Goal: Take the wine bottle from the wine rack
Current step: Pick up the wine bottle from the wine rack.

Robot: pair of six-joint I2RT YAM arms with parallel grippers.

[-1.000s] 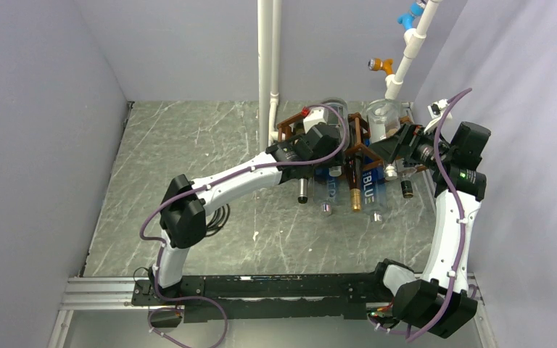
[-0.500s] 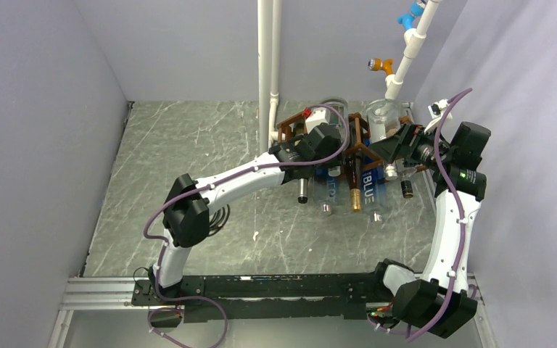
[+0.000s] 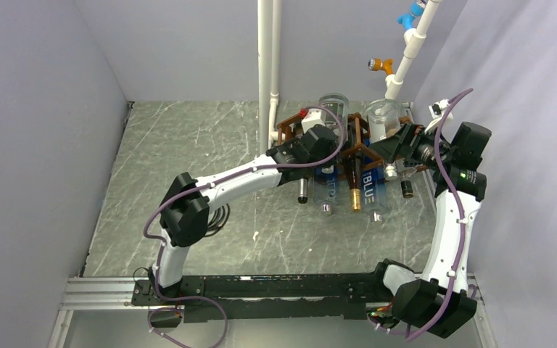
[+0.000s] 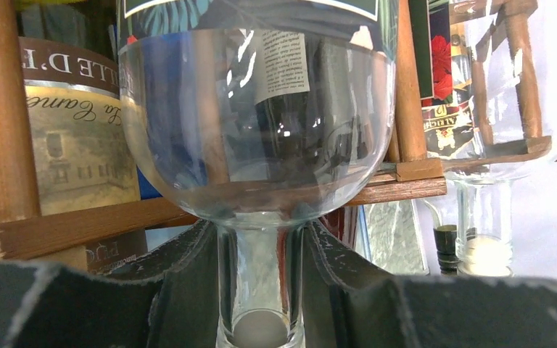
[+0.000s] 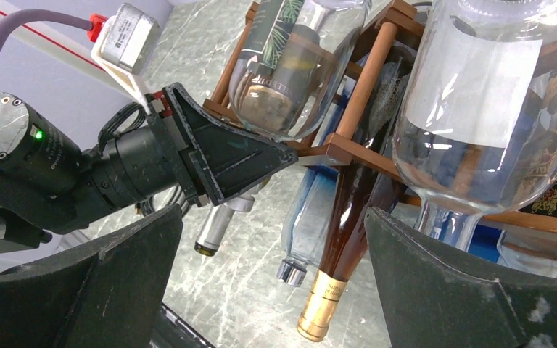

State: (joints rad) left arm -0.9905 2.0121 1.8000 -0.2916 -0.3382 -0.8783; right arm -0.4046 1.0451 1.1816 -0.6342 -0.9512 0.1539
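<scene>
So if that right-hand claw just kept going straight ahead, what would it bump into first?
Most likely the green-labelled clear bottle in the wine rack, ahead between the right gripper's open fingers. The brown bottle beside it may be nearer; depth is unclear.

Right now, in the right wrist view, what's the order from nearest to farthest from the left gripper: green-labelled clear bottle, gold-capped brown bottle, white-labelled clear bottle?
From the left gripper:
1. green-labelled clear bottle, right at its tips.
2. gold-capped brown bottle, below and to the right.
3. white-labelled clear bottle, far right.
</scene>
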